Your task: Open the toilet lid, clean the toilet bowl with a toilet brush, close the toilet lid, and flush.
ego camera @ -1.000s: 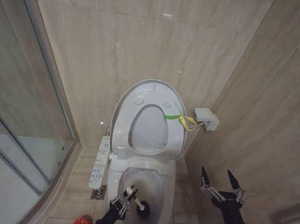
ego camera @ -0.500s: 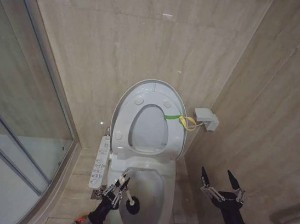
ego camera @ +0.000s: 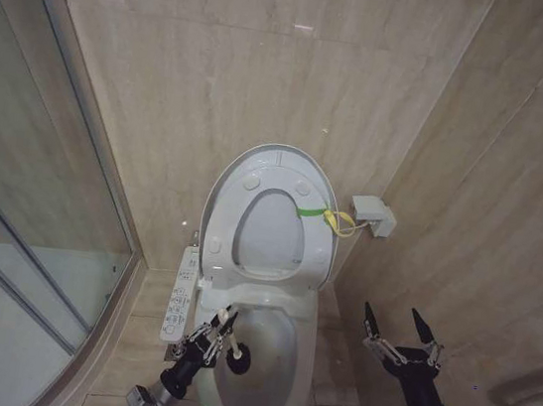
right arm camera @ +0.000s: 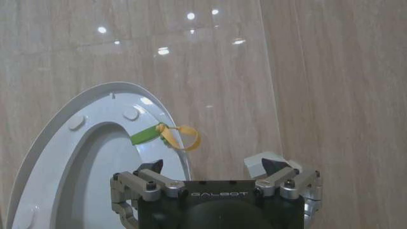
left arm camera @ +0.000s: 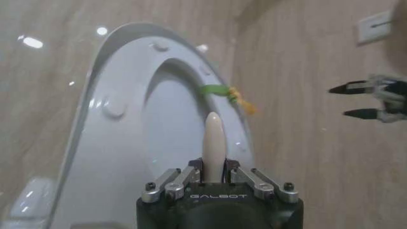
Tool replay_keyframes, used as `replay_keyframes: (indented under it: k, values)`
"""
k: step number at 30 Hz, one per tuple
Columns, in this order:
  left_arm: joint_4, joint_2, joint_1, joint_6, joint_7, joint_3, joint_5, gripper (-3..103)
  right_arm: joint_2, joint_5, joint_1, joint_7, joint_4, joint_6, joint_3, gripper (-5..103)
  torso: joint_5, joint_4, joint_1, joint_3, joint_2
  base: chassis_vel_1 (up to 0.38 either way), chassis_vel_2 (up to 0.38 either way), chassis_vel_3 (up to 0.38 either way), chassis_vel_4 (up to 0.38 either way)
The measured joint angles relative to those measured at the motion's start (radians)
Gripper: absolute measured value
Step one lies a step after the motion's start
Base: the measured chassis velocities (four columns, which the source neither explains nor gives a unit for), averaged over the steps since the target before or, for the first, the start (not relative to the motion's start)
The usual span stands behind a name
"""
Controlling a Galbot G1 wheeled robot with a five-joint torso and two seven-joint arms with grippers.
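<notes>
Toilet lid: the large glossy white plastic oval toilet lid point(ego camera: 270, 213) stands raised against the beige tiled wall point(ego camera: 269, 73), its long axis running up the wall, the underside with its round bumpers facing the room. The white open-centred seat ring point(ego camera: 245, 222) is lifted with it.

Band: a green-and-yellow band point(ego camera: 328, 215) is tied at the lid's edge on the robot's right, its loop hanging out toward a small white wall box point(ego camera: 374, 216).

Toilet bowl: the white ceramic oval toilet bowl point(ego camera: 300, 367) lies open below the lid, its long axis running from the wall toward the robot.

Toilet brush: the thin white stick toilet brush point(ego camera: 232, 354) is at the bowl's left rim. Its dark bristle head points down into the basin toward the right; the left wrist view shows the handle's tapered white tip point(left arm camera: 213, 143) sticking up out of the grip toward the lid.

Left gripper: the left gripper point(ego camera: 214, 335) hangs over the bowl's left edge, fingers clenched on the brush handle.

Right gripper: the right gripper point(ego camera: 399, 325) hovers to the right of the toilet near the side wall, well apart from the bowl, its two dark pointed fingers point(ego camera: 421, 325) spread wide and holding nothing.

Shower: a glass shower enclosure point(ego camera: 10, 209) stands at the left.
</notes>
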Motion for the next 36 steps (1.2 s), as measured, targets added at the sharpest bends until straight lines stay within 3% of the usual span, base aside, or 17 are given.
replay_keyframes:
  k: [7, 16, 31, 36]
  values:
    - [-0.168, 0.061, 0.094, -0.008, -0.024, -0.064, 0.087, 21, 0.0, 0.0, 0.0, 0.0, 0.0, 0.0, 0.0, 100, -0.0001, 0.0, 0.0, 0.0, 0.0, 0.0, 0.0, 0.0, 0.0]
    - [-0.389, 0.09, 0.23, 0.019, -0.083, -0.174, 0.106, 21, 0.0, 0.0, 0.0, 0.0, 0.0, 0.0, 0.0, 100, -0.0001, -0.0001, 0.0, 0.0, 0.0, 0.0, 0.0, 0.0, 0.0]
    - [-0.702, 0.002, 0.524, 0.03, -0.138, -0.36, 0.119, 21, 0.0, 0.0, 0.0, 0.0, 0.0, 0.0, 0.0, 100, 0.0002, 0.0001, 0.0, 0.0, 0.0, 0.0, 0.0, 0.0, 0.0]
    - [-0.789, -0.077, 0.619, 0.025, -0.174, -0.376, 0.171, 21, 0.0, 0.0, 0.0, 0.0, 0.0, 0.0, 0.0, 100, 0.0002, 0.0, 0.0, 0.0, 0.0, 0.0, 0.0, 0.0, 0.0]
